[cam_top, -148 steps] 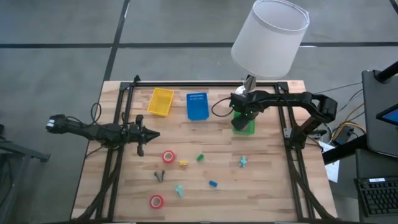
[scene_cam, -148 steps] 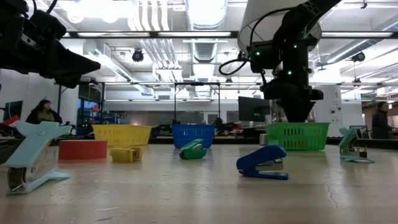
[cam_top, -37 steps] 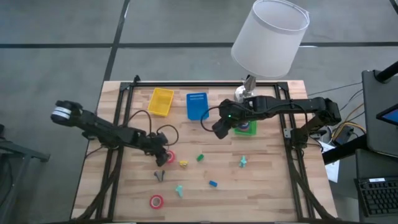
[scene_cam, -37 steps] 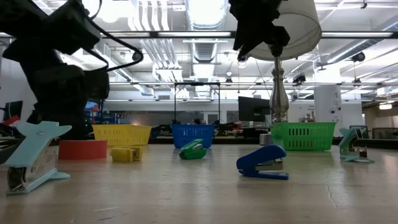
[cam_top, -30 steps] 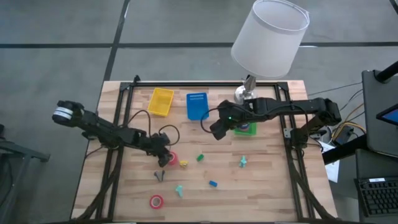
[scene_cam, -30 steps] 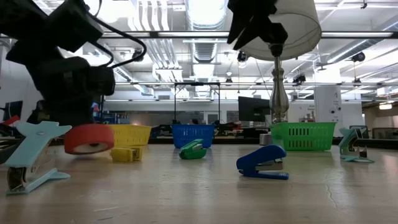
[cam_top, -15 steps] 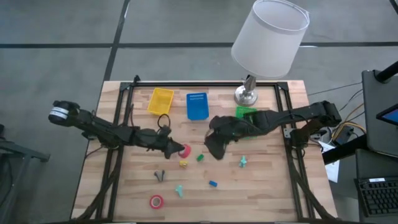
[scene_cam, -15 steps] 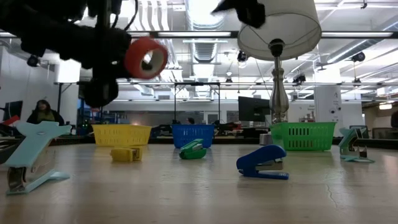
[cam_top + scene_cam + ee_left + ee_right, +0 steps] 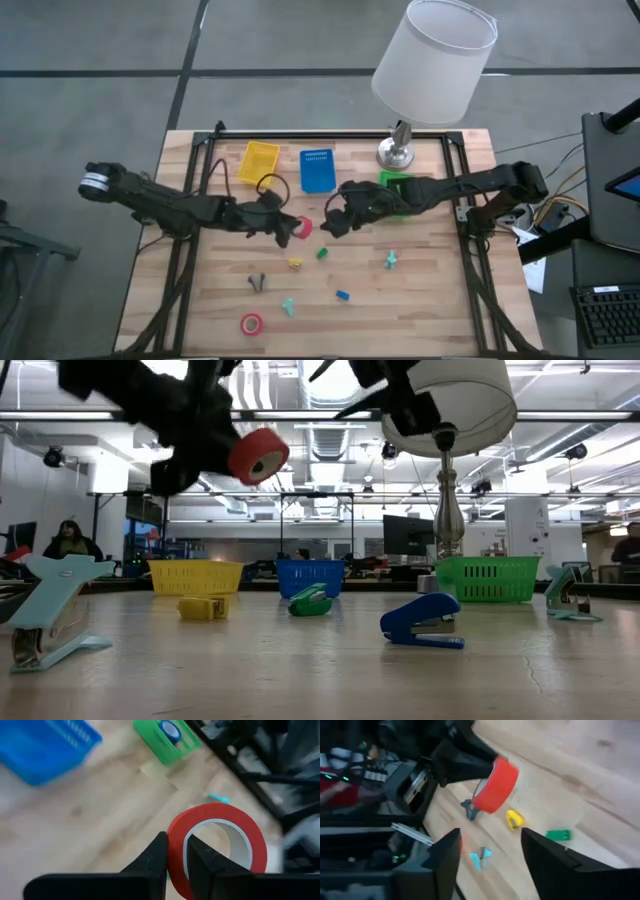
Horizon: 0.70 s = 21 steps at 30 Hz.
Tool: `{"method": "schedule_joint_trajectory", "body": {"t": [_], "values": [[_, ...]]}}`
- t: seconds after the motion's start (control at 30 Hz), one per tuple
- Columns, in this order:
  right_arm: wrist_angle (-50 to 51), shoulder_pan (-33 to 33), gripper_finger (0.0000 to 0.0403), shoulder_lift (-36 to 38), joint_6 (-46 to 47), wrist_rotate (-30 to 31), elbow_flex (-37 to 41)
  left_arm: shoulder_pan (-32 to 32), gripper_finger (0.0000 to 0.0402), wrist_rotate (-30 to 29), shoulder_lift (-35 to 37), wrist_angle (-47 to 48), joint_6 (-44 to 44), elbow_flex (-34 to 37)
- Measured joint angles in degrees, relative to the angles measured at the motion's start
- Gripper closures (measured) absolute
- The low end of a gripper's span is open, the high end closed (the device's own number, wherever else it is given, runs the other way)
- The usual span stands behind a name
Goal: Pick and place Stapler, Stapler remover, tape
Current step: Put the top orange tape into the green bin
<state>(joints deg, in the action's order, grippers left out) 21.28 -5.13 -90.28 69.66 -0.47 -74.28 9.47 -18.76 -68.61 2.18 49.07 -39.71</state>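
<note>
Red tape roll [image 9: 301, 229] pinched in left gripper [image 9: 292, 231], held above table; right gripper [image 9: 329, 226] spread wide, just beside.

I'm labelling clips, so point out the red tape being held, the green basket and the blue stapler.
red tape [image 9: 258, 456], low view, its outer band.
green basket [image 9: 480, 581], low view, its front wall.
blue stapler [image 9: 420, 619], low view, its body.

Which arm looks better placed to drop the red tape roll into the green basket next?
Right, probably: the left gripper holds the red tape in mid-air, and the open right gripper faces it, its arm lying past the green basket.
</note>
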Motion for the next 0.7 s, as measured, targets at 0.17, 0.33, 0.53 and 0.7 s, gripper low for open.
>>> {"method": "schedule_joint_trajectory", "body": {"t": [0.17, 0.33, 0.53, 0.7], "values": [[-1.54, 0.12, 0.0143, -0.01, 2.19, 0.91, 3.21, -0.02, 0.0351, -3.5, -0.1, 4.15, -10.64, -6.56], [-10.66, 0.13, 0.0121, -0.1, 3.12, 2.03, 4.89, 0.0, 0.0351, -3.59, -0.19, 4.52, -11.77, -8.25], [-13.16, 0.63, 0.0118, -0.09, 3.34, 4.9, 5.07, 0.0, 0.0351, -3.8, -0.19, 4.85, -10.22, -8.25], [-13.4, 1.12, 0.0129, -0.09, 4.1, 4.75, 5.09, -0.02, 0.0351, -3.85, -0.21, 4.87, -11.05, -8.58]]}}
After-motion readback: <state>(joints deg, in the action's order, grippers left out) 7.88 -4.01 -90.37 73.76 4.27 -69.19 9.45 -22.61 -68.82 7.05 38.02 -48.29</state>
